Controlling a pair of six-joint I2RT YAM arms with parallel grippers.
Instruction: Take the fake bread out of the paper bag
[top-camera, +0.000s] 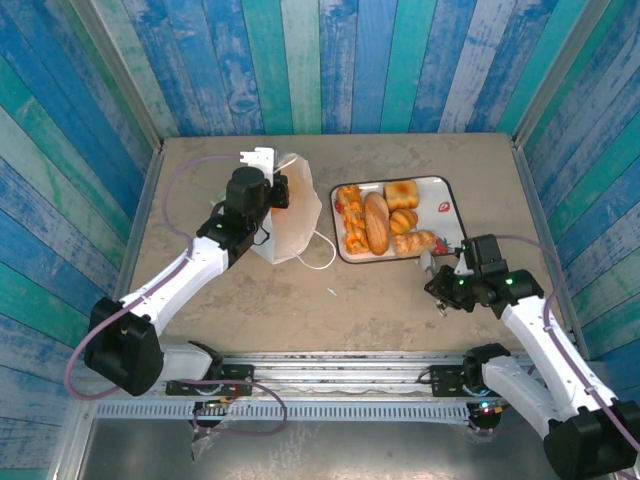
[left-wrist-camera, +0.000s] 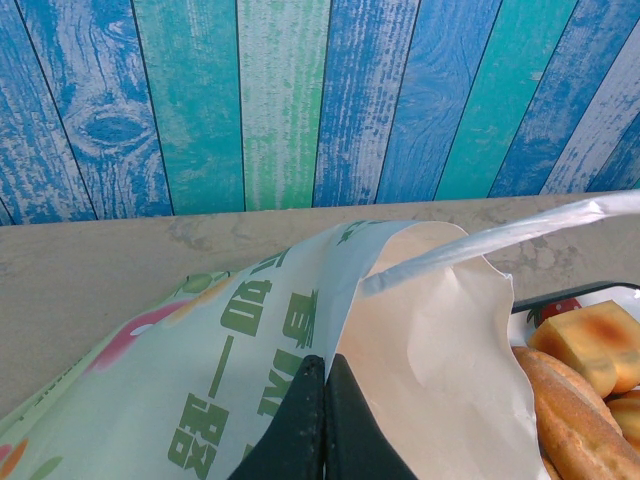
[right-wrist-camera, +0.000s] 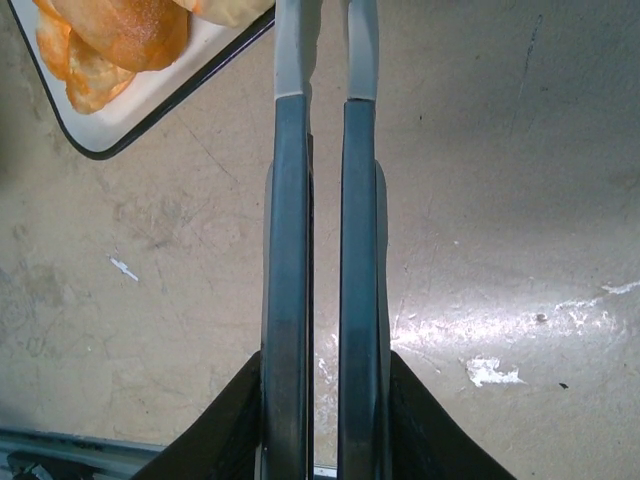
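The white paper bag with green lettering stands at the left middle of the table. My left gripper is shut on the rim of its mouth. In the left wrist view the two black fingertips pinch the bag's wall, and the bag's pale inside shows. Several pieces of fake bread lie on the white tray to the bag's right. A square bun and a loaf show past the bag. My right gripper hangs by the tray's near right corner, its fingers shut on a pair of tongs.
A loop handle of the bag lies on the table towards the tray. The tray's corner with bread sits just left of the tongs. Blue and green plank walls enclose the table on three sides.
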